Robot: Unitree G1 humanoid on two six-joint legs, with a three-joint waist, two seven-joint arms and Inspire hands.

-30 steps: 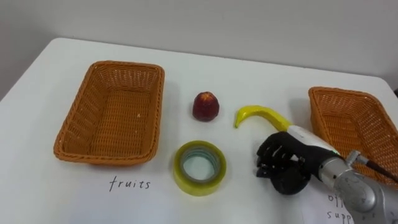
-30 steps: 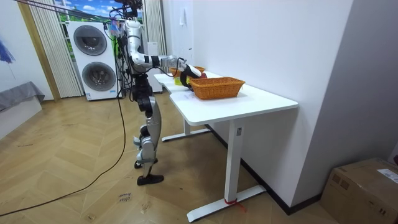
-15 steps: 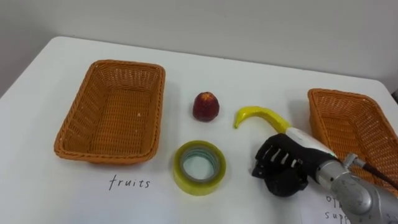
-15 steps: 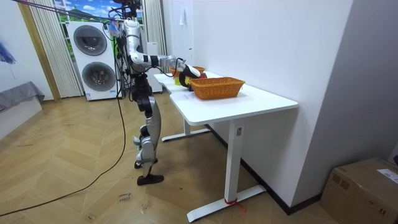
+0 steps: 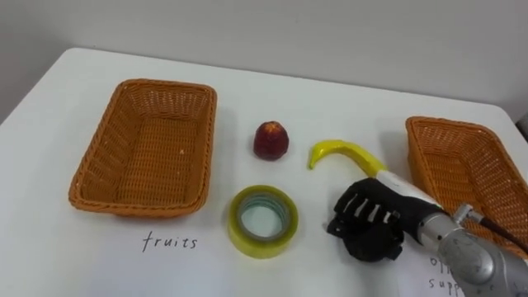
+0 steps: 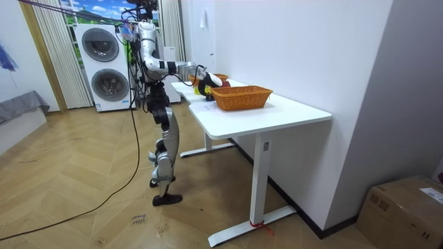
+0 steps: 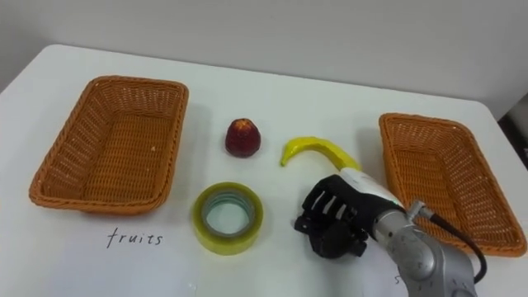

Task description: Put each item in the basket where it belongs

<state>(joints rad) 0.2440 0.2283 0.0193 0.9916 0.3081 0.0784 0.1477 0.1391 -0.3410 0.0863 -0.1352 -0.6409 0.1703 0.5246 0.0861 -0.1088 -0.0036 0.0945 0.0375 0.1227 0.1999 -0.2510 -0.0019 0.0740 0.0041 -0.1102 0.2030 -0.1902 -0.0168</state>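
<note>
Right hand [image 5: 369,227] is noted closed around a black object, just right of the tape roll [image 5: 263,220]; banana [image 5: 340,153] is seen behind-right of the roll.

Surroundings: white table [image 6: 294,111] and room fittings.
The table stands on white legs beside a white wall [image 6: 297,41], on a herringbone wood floor [image 6: 83,166]. At the far end of the room, an upper washing machine [image 6: 102,43] is stacked on a lower washing machine [image 6: 109,84]. A pale curtain [image 6: 47,59] hangs just beside them, on the room view's left. A cardboard box [image 6: 405,207] sits on the floor at the room view's lower right, well apart from the table.
</note>
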